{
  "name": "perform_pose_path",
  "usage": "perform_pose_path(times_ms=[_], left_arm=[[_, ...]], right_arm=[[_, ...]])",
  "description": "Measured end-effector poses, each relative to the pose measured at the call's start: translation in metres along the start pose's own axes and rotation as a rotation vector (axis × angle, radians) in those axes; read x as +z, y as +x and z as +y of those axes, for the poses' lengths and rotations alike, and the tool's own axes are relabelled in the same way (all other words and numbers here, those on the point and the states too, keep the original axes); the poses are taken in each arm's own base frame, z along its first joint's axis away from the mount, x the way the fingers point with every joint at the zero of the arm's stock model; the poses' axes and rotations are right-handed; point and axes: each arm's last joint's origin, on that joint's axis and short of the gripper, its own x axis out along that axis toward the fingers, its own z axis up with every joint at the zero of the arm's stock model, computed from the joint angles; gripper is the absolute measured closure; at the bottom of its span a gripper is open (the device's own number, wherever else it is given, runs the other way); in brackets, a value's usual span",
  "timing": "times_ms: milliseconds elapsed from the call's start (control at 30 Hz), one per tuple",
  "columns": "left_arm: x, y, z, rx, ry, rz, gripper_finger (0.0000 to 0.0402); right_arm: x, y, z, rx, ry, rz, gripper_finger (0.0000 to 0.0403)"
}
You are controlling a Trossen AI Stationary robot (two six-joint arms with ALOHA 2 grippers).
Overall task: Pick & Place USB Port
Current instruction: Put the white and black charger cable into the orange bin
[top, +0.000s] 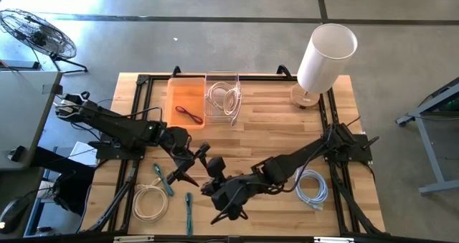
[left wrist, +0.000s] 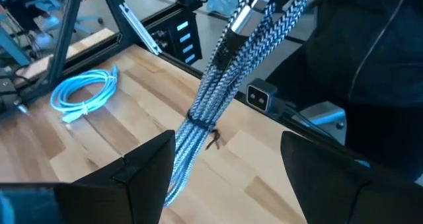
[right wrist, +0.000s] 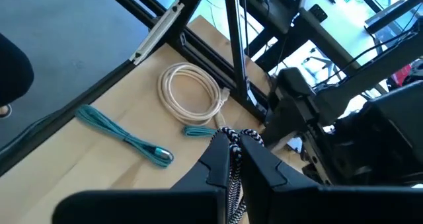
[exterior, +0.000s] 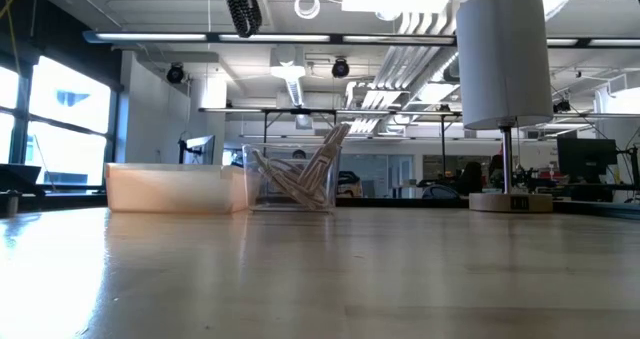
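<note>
A black-and-white braided USB cable bundle (left wrist: 218,85), tied near its middle, hangs slanting in front of my left wrist camera, a silver plug (left wrist: 248,16) near its top. My right gripper (right wrist: 232,148) (top: 219,193), near the table's front middle, is shut on the bundle's looped end. My left gripper (left wrist: 228,141) (top: 190,168) is open just to the left of it. The bundle's lower part runs between its fingers, close by one finger (left wrist: 142,171); whether it touches, I cannot tell. The low view shows neither gripper. My right gripper pinches the braided bundle's looped end (right wrist: 231,135) between its two shut fingers. The loops stick out just past the fingertips (right wrist: 221,154). In the left wrist view the bundle hangs slanting below the hold, several strands together.
An orange tray (top: 186,99) with a dark cable and a clear box (top: 222,96) with a white cable stand at the far edge, a white lamp (top: 323,53) beside them. A light blue coil (top: 312,186), a cream coil (top: 150,200) and teal cables (top: 163,178) lie on the table.
</note>
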Motion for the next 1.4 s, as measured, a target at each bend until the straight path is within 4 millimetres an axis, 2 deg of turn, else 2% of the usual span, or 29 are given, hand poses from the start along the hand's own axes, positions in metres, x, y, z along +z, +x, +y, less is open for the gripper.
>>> perform_pose_path(times_ms=[167,467,667,900,1233,1400], left_arm=[[0.0,0.0,0.0,0.003,-0.01,-0.002,0.0134],[0.001,0.0,0.0,0.007,0.008,-0.006,0.0134],[0.001,0.0,0.0,0.006,0.036,-0.006,0.0134],[0.003,0.0,-0.001,-0.041,0.048,-0.036,0.0134],[0.006,0.022,-0.016,-0.102,0.184,-0.072,0.0134],[0.005,0.024,-0.018,-0.119,0.2,-0.07,0.0134]], right_arm=[[0.0,0.0,0.001,0.013,-0.006,0.001,0.0395],[0.0,-0.005,0.015,0.086,-0.03,0.027,0.0395],[0.0,-0.005,0.015,0.086,-0.029,0.027,0.0395],[-0.005,0.0,0.004,0.1,-0.043,0.024,0.0395],[-0.004,0.004,-0.011,0.135,-0.068,-0.07,0.0395],[-0.004,0.005,-0.015,0.123,-0.07,-0.088,0.0395]])
